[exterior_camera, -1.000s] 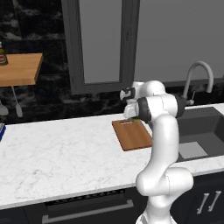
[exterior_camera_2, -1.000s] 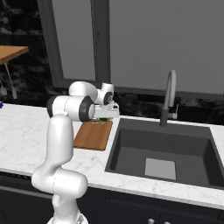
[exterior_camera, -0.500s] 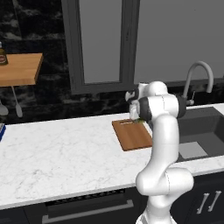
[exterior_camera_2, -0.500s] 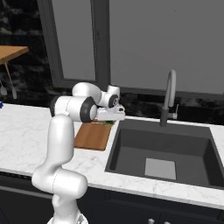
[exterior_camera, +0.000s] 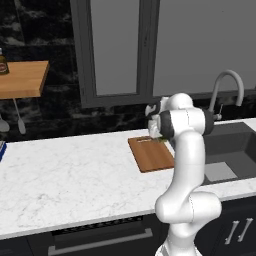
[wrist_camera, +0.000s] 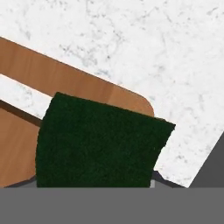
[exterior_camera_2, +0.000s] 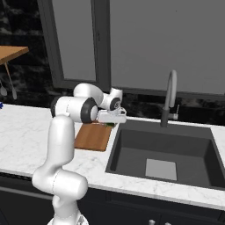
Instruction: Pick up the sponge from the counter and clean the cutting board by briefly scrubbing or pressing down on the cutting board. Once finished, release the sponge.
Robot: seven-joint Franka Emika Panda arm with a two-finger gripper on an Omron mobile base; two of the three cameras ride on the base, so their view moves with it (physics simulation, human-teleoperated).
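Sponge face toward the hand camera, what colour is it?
Dark green; the sponge shows best in the hand view.

The sponge [wrist_camera: 98,144] hides the gripper's fingertips and part of the cutting board [wrist_camera: 65,78] in the hand view, while the arm covers the cutting board's right edge in the left base view.

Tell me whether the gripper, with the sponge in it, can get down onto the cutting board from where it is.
Probably yes. The gripper holds the sponge over the far corner of the board, by the sink. Nothing lies on the board's bare wood, so the way down looks free.
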